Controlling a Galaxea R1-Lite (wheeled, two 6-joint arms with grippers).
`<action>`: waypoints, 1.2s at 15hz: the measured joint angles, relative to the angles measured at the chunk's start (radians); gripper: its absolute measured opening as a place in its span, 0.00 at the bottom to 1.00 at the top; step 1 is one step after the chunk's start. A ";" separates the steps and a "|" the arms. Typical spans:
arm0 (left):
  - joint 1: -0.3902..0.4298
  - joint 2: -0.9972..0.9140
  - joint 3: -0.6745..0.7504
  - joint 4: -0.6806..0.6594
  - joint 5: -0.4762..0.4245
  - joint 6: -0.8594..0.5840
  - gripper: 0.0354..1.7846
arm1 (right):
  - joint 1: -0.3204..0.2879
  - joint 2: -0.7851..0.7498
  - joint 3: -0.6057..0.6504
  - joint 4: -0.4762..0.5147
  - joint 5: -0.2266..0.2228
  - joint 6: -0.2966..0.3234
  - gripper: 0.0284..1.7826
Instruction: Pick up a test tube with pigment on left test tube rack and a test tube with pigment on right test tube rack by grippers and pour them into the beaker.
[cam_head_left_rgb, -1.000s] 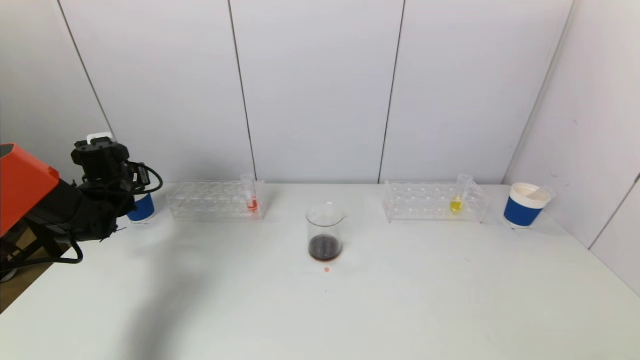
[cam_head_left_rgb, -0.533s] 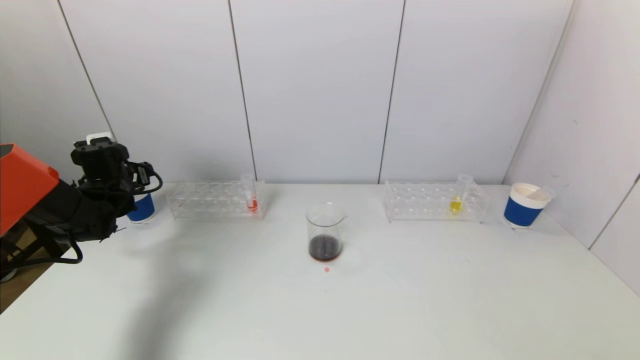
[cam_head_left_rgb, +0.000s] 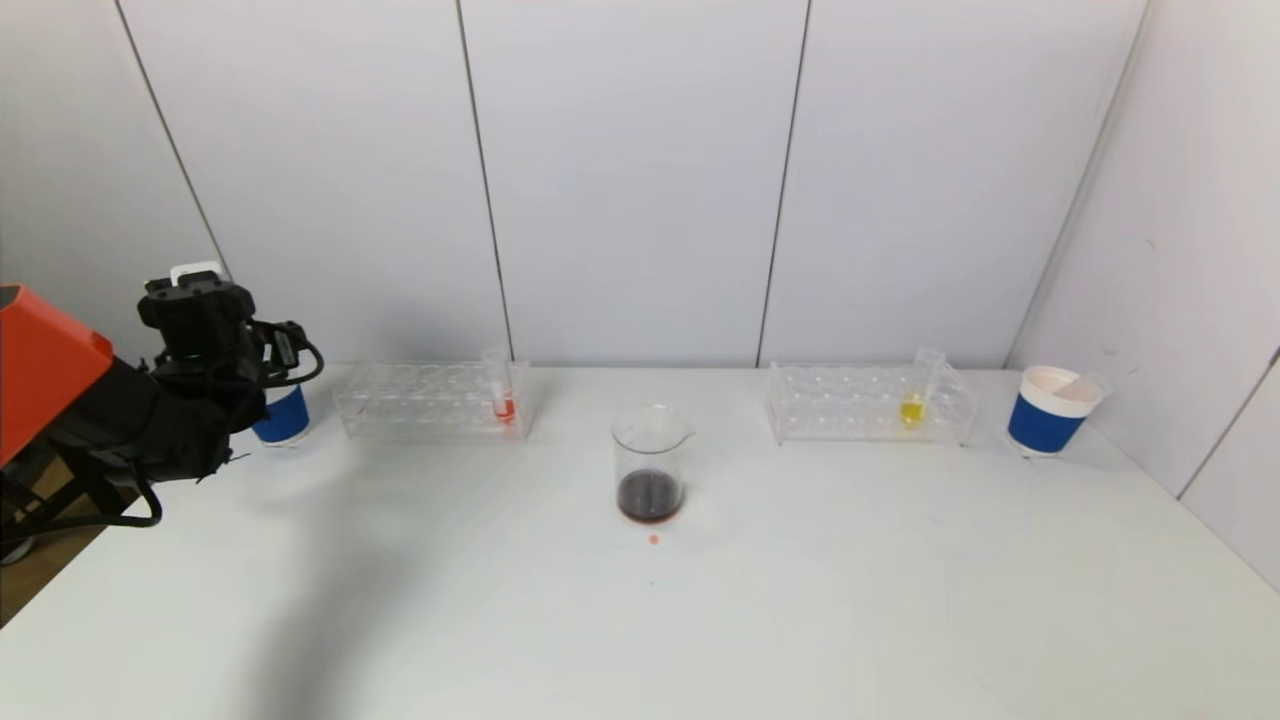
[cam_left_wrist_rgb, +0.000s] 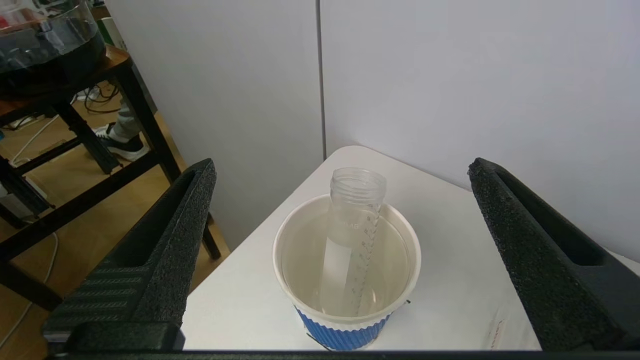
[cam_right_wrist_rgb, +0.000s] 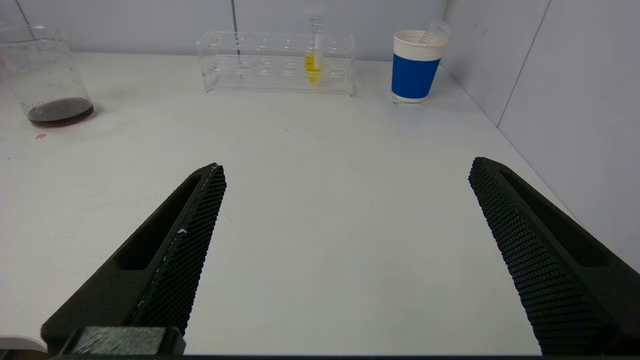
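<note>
The left rack (cam_head_left_rgb: 430, 400) holds a test tube with red pigment (cam_head_left_rgb: 503, 398) at its right end. The right rack (cam_head_left_rgb: 865, 405) holds a test tube with yellow pigment (cam_head_left_rgb: 912, 405), which also shows in the right wrist view (cam_right_wrist_rgb: 313, 62). The beaker (cam_head_left_rgb: 650, 465) with dark liquid stands between the racks. My left gripper (cam_left_wrist_rgb: 341, 167) is open and empty, just above a blue paper cup (cam_left_wrist_rgb: 345, 320) that holds an empty clear tube (cam_left_wrist_rgb: 357, 200). My right gripper (cam_right_wrist_rgb: 347, 165) is open and empty, high over bare table, out of the head view.
The left blue cup (cam_head_left_rgb: 283, 420) stands at the table's far left corner, by the edge. A second blue cup (cam_head_left_rgb: 1050, 415) with an empty tube stands right of the right rack, near the side wall. A small red drop (cam_head_left_rgb: 653, 539) lies in front of the beaker.
My left gripper has opened fully near the blue cup. Nothing else has moved.
</note>
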 joint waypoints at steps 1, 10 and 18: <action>0.000 -0.011 0.000 0.002 -0.004 0.002 0.99 | 0.000 0.000 0.000 0.000 0.000 0.000 0.99; -0.023 -0.263 0.008 0.178 -0.032 0.014 0.99 | 0.000 0.000 0.000 0.000 0.000 0.000 0.99; -0.153 -0.692 0.085 0.471 -0.037 0.019 0.99 | 0.000 0.000 0.000 0.000 0.000 0.000 0.99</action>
